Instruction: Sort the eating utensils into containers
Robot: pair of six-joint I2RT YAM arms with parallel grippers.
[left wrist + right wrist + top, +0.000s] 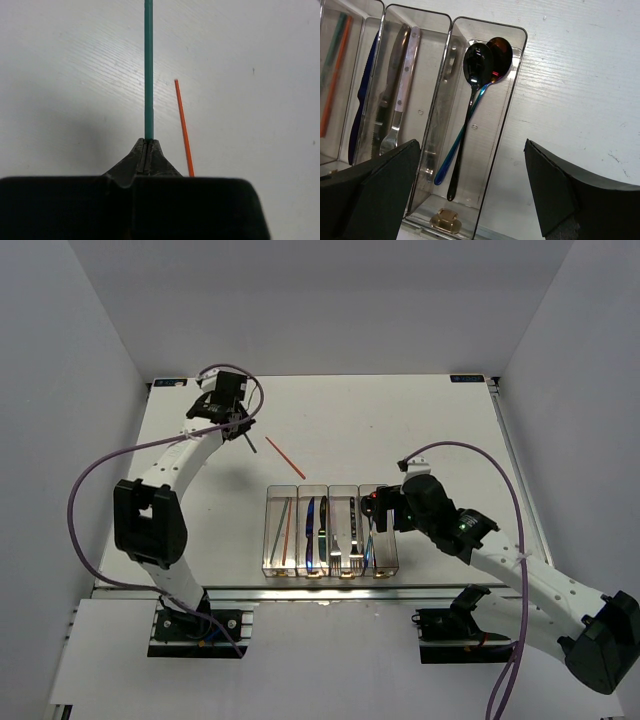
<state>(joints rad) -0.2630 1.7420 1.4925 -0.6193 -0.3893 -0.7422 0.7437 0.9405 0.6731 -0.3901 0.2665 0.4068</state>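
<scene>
Your left pincer [148,144] is clenched on the green chopstick [148,70], toward the table's [400,410] far left corner. The orange chopstick [183,127] lies just beside it. Your right pincer [472,172] hangs wide open, holding nothing, over the spoons [479,65] in the right-end bin [490,22].

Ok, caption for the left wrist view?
Left hand shut on a green chopstick, an orange-red chopstick lying beside it on the white table.

A white table [450,430] carries a row of four clear bins [330,488] and one loose orange-red chopstick [284,457]
</scene>
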